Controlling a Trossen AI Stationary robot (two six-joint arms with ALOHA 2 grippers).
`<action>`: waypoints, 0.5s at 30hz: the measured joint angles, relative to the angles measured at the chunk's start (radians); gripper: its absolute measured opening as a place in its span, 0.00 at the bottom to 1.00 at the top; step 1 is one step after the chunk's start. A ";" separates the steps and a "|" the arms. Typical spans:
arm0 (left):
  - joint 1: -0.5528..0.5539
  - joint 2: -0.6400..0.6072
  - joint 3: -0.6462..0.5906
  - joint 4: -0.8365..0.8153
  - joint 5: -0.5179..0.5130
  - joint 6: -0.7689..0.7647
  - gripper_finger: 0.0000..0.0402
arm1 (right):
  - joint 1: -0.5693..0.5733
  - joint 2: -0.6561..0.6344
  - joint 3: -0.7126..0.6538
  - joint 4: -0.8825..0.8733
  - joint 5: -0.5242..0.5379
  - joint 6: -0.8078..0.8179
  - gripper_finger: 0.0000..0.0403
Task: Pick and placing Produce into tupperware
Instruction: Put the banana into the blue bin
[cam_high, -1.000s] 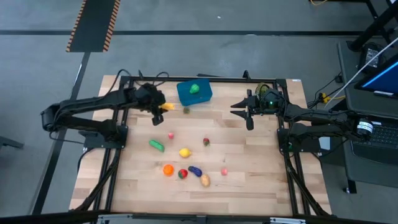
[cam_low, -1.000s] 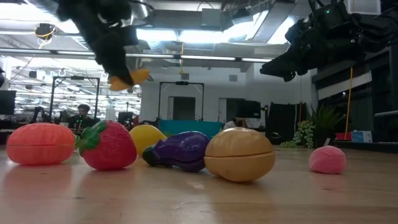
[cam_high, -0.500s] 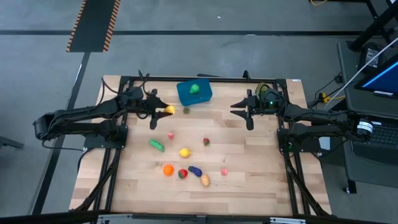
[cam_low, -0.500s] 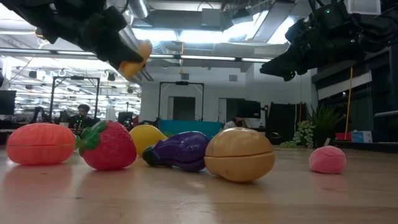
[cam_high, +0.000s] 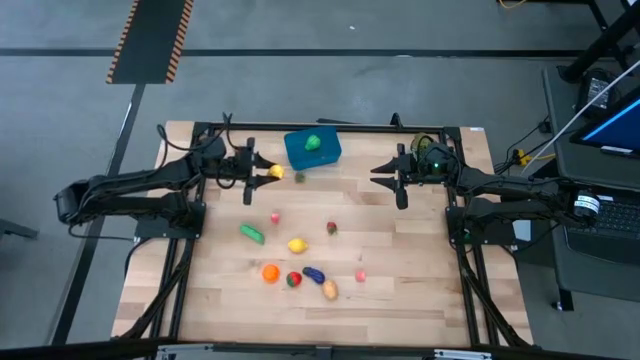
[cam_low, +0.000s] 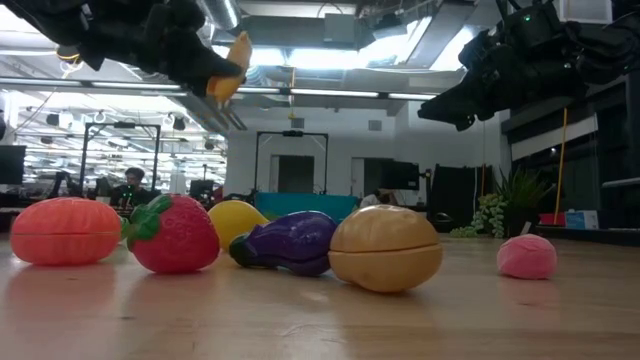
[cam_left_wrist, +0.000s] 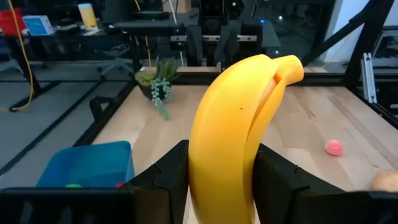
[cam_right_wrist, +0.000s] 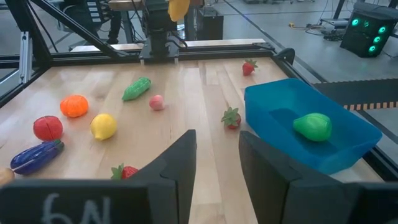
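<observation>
Banana (cam_left_wrist: 233, 134) is clamped in my left gripper (cam_high: 262, 171), raised beside the blue tupperware (cam_high: 312, 150); my right gripper (cam_high: 385, 172) waits narrowly parted, holding nothing.

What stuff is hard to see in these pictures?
- Blue box, low view: mostly hidden behind the eggplant and lemon.
- Blue box's inside, left wrist view: cut off by the left pincer holding the banana.
- Potato, right wrist view: cut off at the edge.
- Right pincer: nothing seen between its fingers.
</observation>
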 joint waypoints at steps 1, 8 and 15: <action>0.000 0.010 0.000 0.018 0.000 0.001 0.32 | 0.000 0.000 0.000 0.000 0.000 0.000 0.31; 0.000 0.129 0.000 0.138 -0.022 0.005 0.32 | 0.000 0.000 0.000 0.000 0.000 0.000 0.31; 0.000 0.212 0.000 0.218 -0.214 -0.026 0.32 | 0.000 0.000 0.000 0.001 0.000 -0.001 0.31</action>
